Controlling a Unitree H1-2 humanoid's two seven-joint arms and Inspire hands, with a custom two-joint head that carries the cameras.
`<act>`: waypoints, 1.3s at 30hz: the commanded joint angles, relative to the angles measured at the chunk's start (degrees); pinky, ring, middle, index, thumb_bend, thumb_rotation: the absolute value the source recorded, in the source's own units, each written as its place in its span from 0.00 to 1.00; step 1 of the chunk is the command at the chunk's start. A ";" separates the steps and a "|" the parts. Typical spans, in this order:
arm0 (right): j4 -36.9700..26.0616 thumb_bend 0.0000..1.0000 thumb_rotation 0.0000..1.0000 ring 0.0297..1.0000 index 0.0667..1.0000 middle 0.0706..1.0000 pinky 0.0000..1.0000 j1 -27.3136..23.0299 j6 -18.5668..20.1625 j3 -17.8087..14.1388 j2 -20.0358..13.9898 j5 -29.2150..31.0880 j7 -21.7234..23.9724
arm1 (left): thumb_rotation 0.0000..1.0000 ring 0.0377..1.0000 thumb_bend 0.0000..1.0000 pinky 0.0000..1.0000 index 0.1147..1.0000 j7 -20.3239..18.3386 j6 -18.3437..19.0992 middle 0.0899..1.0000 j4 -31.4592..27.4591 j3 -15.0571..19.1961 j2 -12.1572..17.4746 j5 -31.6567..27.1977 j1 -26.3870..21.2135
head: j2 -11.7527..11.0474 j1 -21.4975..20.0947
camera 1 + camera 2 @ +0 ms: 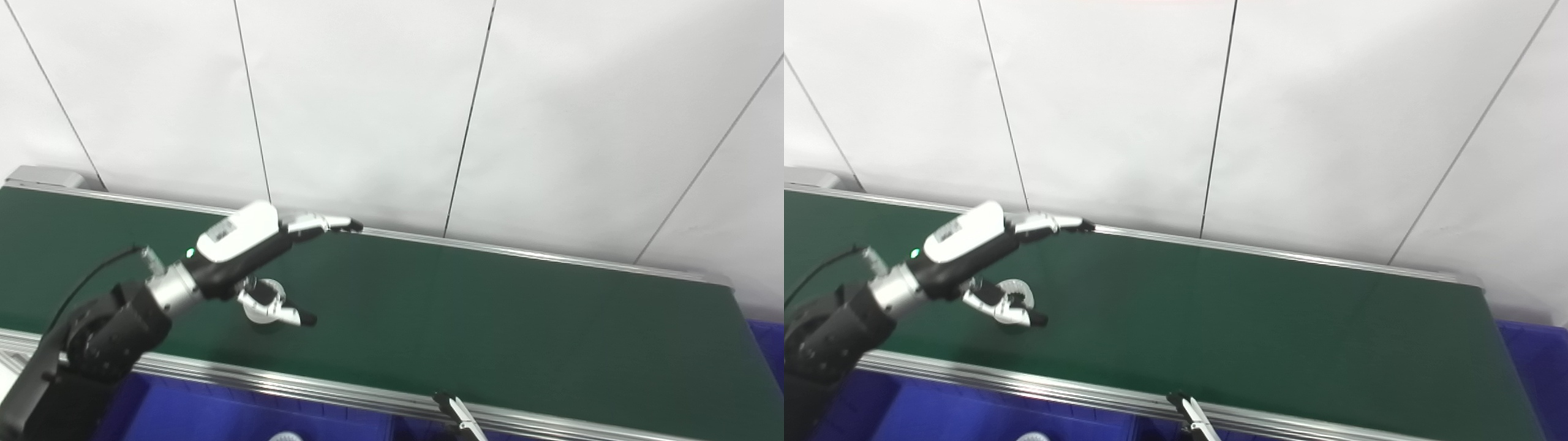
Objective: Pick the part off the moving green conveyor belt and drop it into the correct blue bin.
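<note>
White wall panels back the green conveyor belt [490, 306]; the left hand [257, 245] hovers, fingers spread, over the white part [1018, 293]; right hand [459, 416] barely visible, state unclear.

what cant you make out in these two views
- Part: partly hidden behind the left robot hand thumb in both views; shape and contact unclear.
- Right robot hand: cut off by the bottom edge; only fingertips show.
- Blue bin: contents cropped at the bottom edge.

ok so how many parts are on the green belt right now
1. A single pale ring-shaped part lies on the conveyor belt near its left end, under the open left hand, partly behind the thumb. More could be outside the frame.
</note>
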 commanded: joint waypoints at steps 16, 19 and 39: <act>-4.24 0.33 0.79 0.94 0.96 0.98 0.86 0.95 -3.01 -0.58 -0.74 0.50 0.23 | 0.14 0.83 0.99 0.79 0.87 4.98 -0.27 0.85 13.07 -9.70 1.12 21.03 -11.01 | 0.68 -0.59; -4.93 0.34 0.79 0.94 0.96 0.98 0.86 1.27 -2.56 -0.72 -0.84 0.74 0.60 | 0.12 0.83 1.00 0.79 0.87 8.53 -0.10 0.85 15.01 -11.78 -0.46 25.75 -10.03 | 1.00 -0.72; -7.31 0.34 0.83 0.95 0.95 0.98 0.87 2.69 -2.04 -2.92 -1.50 0.96 0.55 | 0.19 0.84 1.00 0.75 0.87 28.75 9.19 0.87 32.59 -18.97 -7.68 39.02 -9.36 | 2.74 -1.48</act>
